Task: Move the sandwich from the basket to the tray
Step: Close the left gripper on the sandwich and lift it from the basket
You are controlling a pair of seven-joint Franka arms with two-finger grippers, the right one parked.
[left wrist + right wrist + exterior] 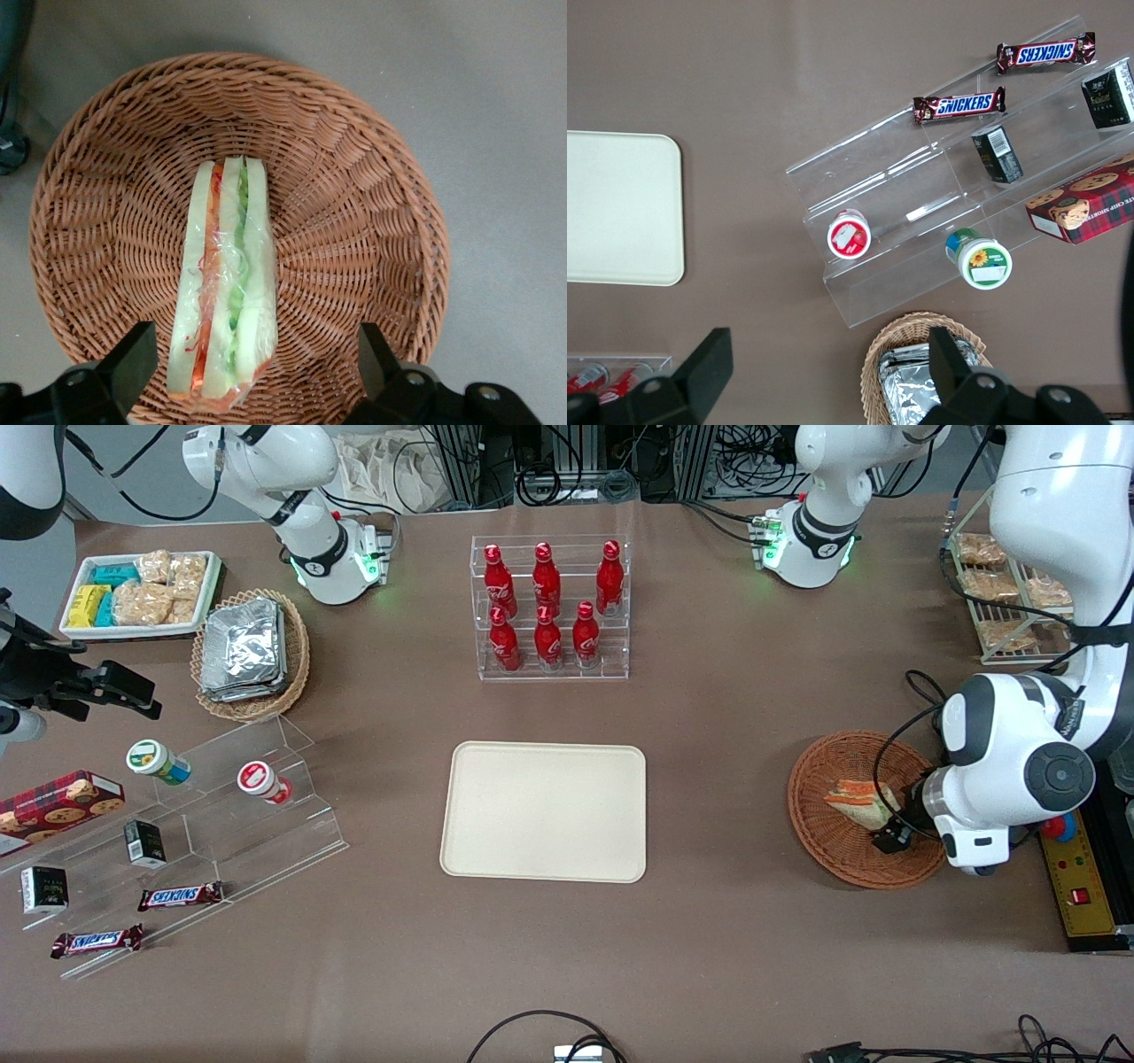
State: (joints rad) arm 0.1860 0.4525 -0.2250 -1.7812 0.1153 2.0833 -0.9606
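On the brown table [709,779], the basket [372,221] sits toward the working arm's end, well apart from the tray [545,812]. The sandwich [226,283] stands on edge inside the basket. The gripper [252,372] hangs above it, its 2 fingers [133,359] wide apart on either side. The plastic wrap looks slippery, so I think a shallow grip may let the wedge slip or tip.

Basket [354,177]: coarse woven wicker, matt reddish-brown. Sandwich [226,283]: glossy clear film wrapping soft bread. Tray [545,811]: smooth matt cream plastic. Gripper [252,372]: matt black fingers [133,359] hanging open over the basket.
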